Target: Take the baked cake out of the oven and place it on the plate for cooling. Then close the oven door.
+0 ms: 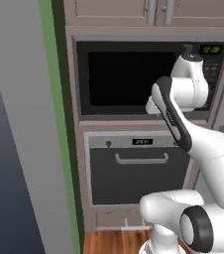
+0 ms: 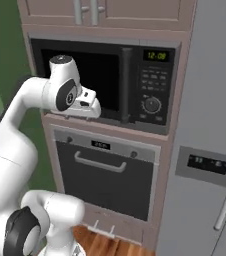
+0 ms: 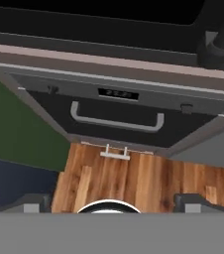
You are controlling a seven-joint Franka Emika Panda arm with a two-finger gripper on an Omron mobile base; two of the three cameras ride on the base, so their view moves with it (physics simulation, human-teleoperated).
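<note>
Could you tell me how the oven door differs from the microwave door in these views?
The oven door sits low under a silver control strip, while the microwave door sits above it. The oven door is dark grey with a horizontal silver bar handle; the microwave door is black with a dark vertical handle. Both doors are shut.

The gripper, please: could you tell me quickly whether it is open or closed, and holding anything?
Gripper: open, fingers wide apart and empty, raised higher than the closed oven door.
</note>
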